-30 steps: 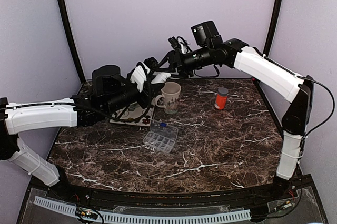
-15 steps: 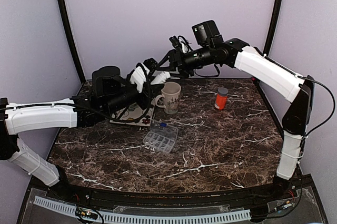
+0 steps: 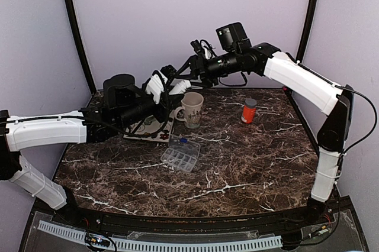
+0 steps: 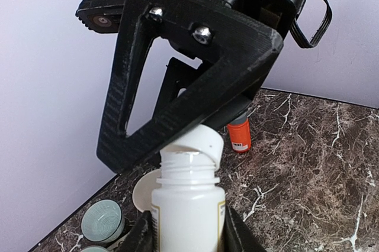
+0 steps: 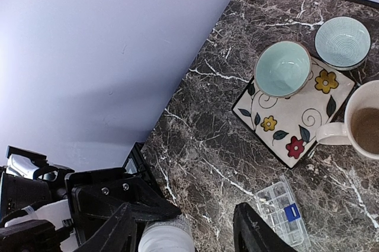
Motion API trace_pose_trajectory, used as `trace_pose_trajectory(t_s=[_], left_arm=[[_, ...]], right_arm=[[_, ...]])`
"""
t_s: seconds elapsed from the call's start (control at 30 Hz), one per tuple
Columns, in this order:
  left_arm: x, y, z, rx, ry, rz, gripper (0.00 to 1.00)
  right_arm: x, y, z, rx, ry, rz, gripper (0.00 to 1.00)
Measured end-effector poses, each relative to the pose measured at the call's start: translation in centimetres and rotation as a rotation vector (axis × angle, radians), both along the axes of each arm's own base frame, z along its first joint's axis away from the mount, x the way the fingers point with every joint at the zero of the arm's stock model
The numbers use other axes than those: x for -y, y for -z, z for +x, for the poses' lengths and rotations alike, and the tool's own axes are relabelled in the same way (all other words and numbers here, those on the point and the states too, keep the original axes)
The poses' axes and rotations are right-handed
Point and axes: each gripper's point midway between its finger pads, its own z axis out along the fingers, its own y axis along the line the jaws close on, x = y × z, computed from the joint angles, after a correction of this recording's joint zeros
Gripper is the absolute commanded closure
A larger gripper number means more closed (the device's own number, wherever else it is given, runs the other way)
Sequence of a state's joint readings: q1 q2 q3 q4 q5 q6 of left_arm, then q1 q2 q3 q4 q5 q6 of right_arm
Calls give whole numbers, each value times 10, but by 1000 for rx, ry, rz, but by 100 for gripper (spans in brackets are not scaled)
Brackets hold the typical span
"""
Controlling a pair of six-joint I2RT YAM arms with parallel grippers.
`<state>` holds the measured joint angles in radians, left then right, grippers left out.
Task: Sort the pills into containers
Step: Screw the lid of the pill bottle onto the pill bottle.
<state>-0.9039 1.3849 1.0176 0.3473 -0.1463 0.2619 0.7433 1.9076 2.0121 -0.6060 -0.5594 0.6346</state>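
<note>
The bottle is tilted in my left hand, my right hand just above its mouth. Below my left hand lies the tile, one bowl on it, another bowl beside it. The mug stands just right of that hand, the box nearer me on the counter, the vial well right.

Left wrist: bottle base cut by bottom edge, label unreadable.
Right wrist: mug cut by right edge. White cylinder cut by bottom edge; cap or neck, we cannot tell.
Pill box contents too small.
</note>
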Motion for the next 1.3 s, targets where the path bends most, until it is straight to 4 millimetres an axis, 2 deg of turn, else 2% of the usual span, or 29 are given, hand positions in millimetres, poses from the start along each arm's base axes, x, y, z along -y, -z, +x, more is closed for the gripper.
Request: trace_pose_trajectory(t_s=[0.5, 0.87, 1.13, 1.3], left_arm=[[-3, 4, 2, -11, -8, -2, 100], [-4, 2, 2, -15, -5, -11, 100], [-9, -1, 6, -24, -15, -29, 100], [-12, -1, 10, -33, -21, -39, 100]], right_arm=[[4, -16, 7, 29, 23, 22, 43], [15, -16, 21, 41, 66, 31, 42], [32, -14, 15, 22, 92, 73, 41], [35, -21, 7, 22, 80, 124, 40]])
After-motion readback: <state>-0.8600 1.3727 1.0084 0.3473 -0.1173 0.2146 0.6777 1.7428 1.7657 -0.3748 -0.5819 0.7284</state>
